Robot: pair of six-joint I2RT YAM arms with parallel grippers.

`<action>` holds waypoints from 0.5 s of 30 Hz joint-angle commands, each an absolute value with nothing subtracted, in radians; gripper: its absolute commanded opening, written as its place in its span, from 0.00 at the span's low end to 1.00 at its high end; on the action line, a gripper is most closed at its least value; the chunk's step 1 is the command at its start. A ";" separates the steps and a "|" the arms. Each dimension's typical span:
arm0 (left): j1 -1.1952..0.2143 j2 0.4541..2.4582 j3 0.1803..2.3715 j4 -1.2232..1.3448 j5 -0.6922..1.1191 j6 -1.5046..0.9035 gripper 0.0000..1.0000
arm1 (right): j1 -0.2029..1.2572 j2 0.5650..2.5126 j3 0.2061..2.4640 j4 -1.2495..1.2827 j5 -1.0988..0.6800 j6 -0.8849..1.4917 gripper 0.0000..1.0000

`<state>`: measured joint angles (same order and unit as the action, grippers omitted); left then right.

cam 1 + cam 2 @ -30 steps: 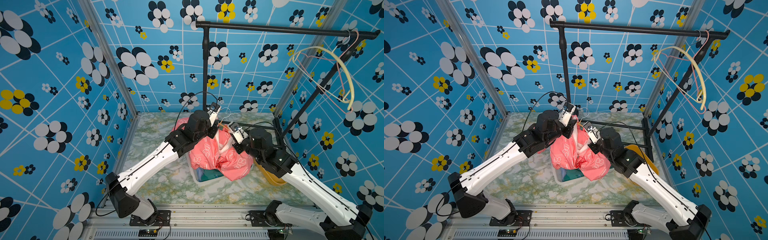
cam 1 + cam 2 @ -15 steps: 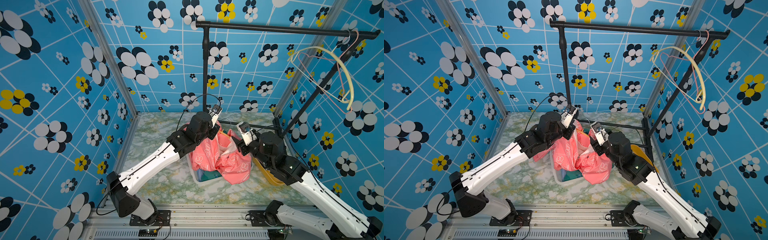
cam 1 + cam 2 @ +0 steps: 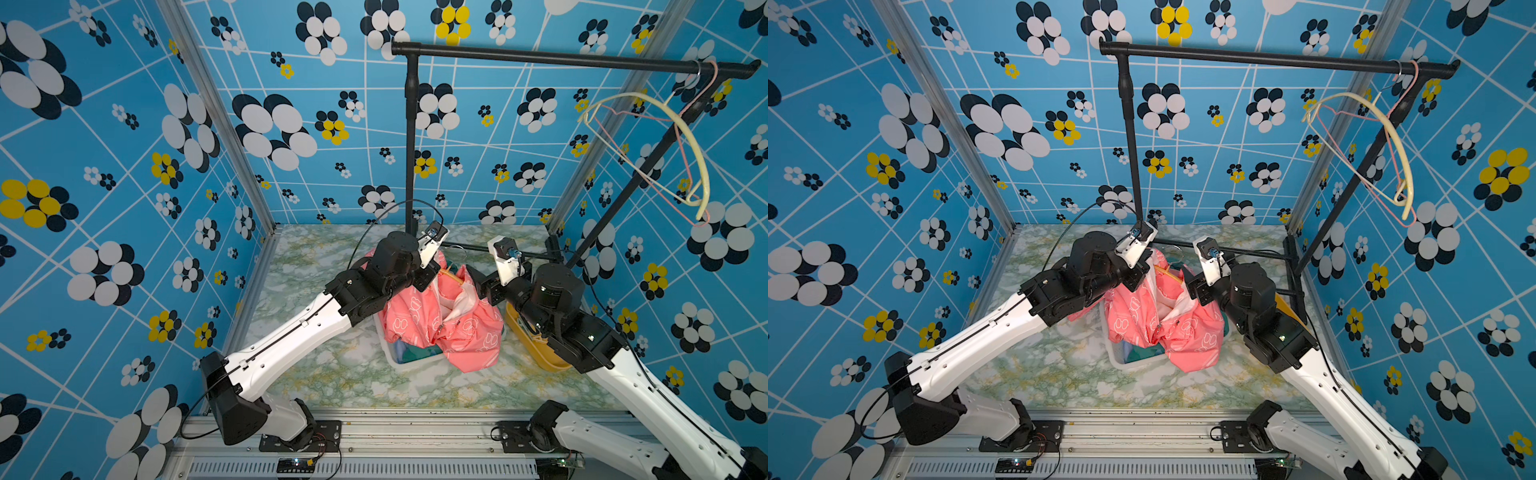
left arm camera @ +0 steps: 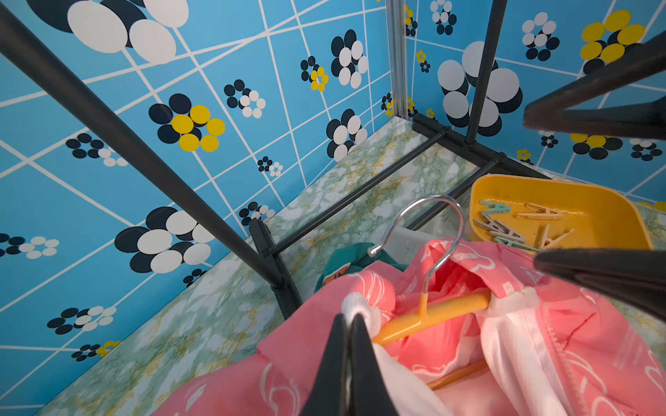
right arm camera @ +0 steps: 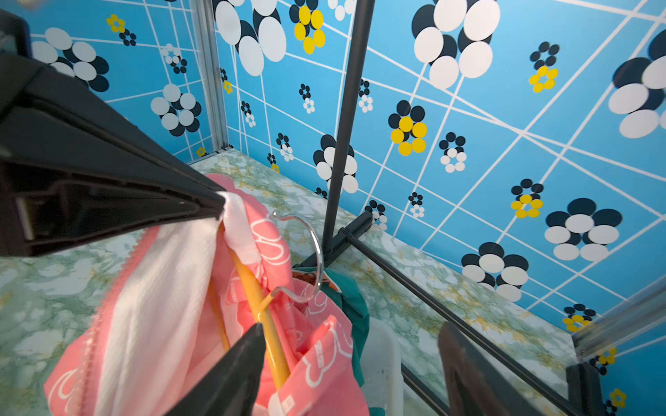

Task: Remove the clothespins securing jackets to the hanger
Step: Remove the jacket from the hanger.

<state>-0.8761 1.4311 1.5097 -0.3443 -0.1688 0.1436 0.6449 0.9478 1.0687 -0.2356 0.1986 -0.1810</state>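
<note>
A glossy pink jacket (image 3: 440, 328) (image 3: 1163, 328) with white bear outlines hangs on a yellow hanger (image 4: 432, 313) (image 5: 259, 306) with a metal hook (image 4: 447, 223). My left gripper (image 4: 347, 320) (image 3: 428, 276) is shut on the jacket's white lining at one shoulder. On the other side my right gripper (image 5: 351, 342) (image 3: 478, 286) stands open, the hanger bar just inside one finger (image 5: 248, 356). A teal jacket (image 4: 346, 259) lies under the pink one. The only clothespins (image 4: 504, 227) I see, several of them, lie in the yellow tray (image 4: 594, 201).
A white basket (image 3: 399, 361) sits under the jackets, and the yellow tray (image 3: 536, 349) lies below my right arm. The black garment rack (image 3: 540, 58) spans the back, its base bars (image 4: 360, 194) on the floor. Two bare hangers (image 3: 648, 104) hang at its right end.
My right gripper has opened and risen a little, still close to the jacket. The left gripper has closed on the white lining and stayed near the hanger.
</note>
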 commanded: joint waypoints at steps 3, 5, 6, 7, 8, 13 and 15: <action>-0.887 1.391 1.492 -0.332 -0.146 0.158 0.00 | 0.637 1.036 1.109 -0.186 0.097 -0.130 0.76; -0.890 1.392 1.491 -0.337 -0.147 0.159 0.00 | 0.635 1.063 1.113 -0.163 0.106 -0.119 0.75; -0.890 1.393 1.492 -0.342 -0.146 0.162 0.00 | 0.634 1.080 1.117 -0.153 0.115 -0.118 0.73; -0.892 1.392 1.492 -0.346 -0.146 0.163 0.00 | 0.632 1.093 1.119 -0.143 0.127 -0.116 0.71; -0.891 1.391 1.492 -0.347 -0.150 0.164 0.00 | 0.631 1.106 1.123 -0.135 0.137 -0.114 0.67; -0.889 1.398 1.492 -0.343 -0.236 0.194 0.00 | 0.627 1.130 1.153 -0.125 0.118 -0.125 0.12; -0.879 1.405 1.498 -0.339 -0.303 0.214 0.00 | 0.627 1.114 1.163 -0.141 0.098 -0.142 0.00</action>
<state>-0.8795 1.4231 1.4986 -0.3538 -0.2176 0.1764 0.6331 1.1355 1.1152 -0.1696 0.1257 -0.1356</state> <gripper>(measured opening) 0.051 0.045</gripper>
